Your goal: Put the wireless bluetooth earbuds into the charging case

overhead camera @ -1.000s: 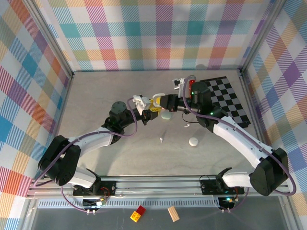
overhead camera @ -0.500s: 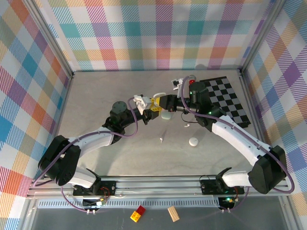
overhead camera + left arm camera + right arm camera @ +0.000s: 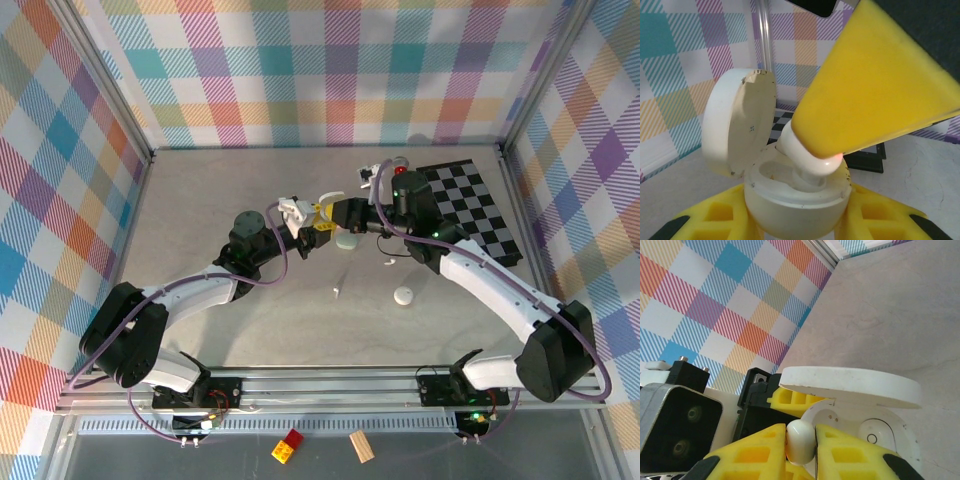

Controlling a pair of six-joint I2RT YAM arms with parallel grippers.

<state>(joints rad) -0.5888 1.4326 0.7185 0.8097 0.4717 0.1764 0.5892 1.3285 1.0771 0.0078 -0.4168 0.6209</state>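
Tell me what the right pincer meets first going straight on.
The open charging case held in the left pincer; the white earbud in the right pincer looks right at a socket, though depth is unclear.

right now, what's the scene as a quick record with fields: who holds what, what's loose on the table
left gripper: shut on white pebble-shaped charging case, lid hinged open
right gripper: shut on small glossy white earbud
earbud position: lower end in the case's recess, between the right fingers
loose on table: pale green rounded case; white round case; small white piece beside the green case; another small white piece nearer the arm bases
right side: black-and-white checkered mat
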